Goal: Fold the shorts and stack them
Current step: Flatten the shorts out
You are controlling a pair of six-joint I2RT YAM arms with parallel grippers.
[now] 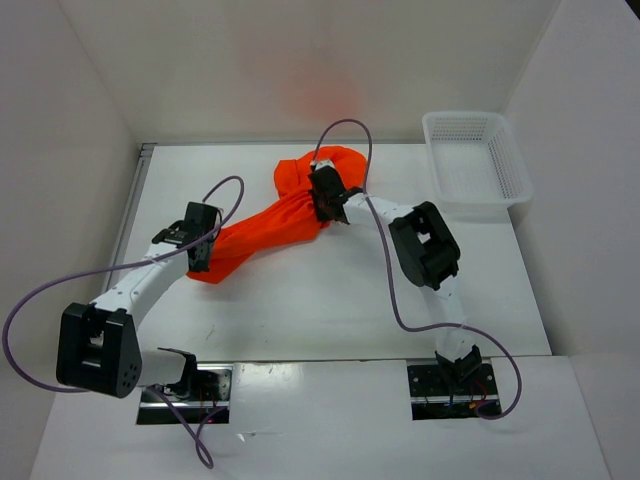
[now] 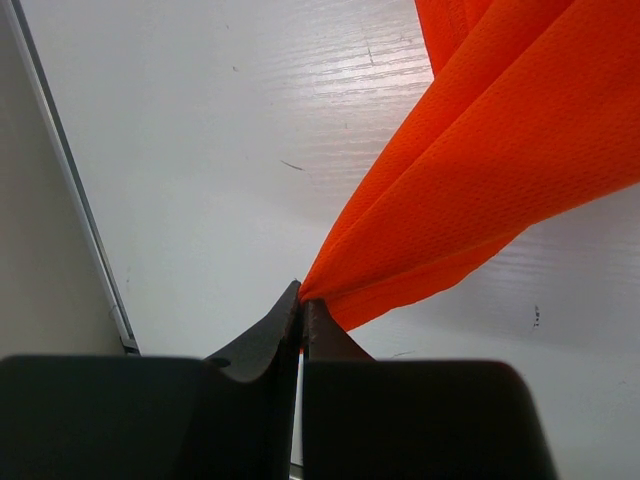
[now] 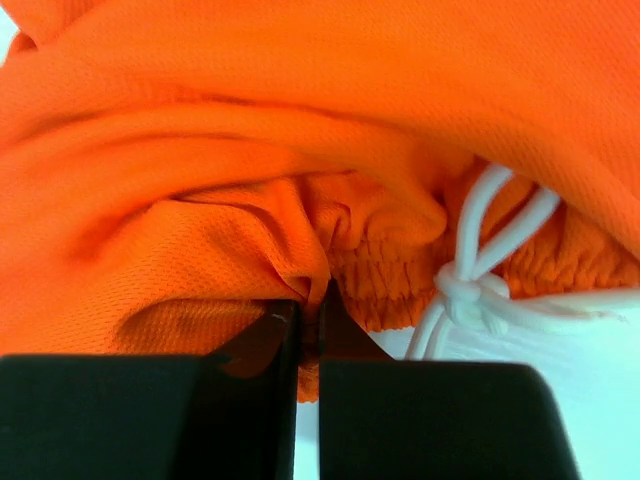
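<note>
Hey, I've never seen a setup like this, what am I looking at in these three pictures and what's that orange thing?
These are two white robot arms bolted to a white table. One picture looks down from above; the other two come from cameras on each wrist. The orange thing is a pair of bright orange soft fabric shorts with a white drawstring, lying bunched on the table. The left gripper has its jaws shut on one edge; the right gripper pinches the fabric near the gathered waistband. A white mesh plastic basket sits at the far right.
</note>
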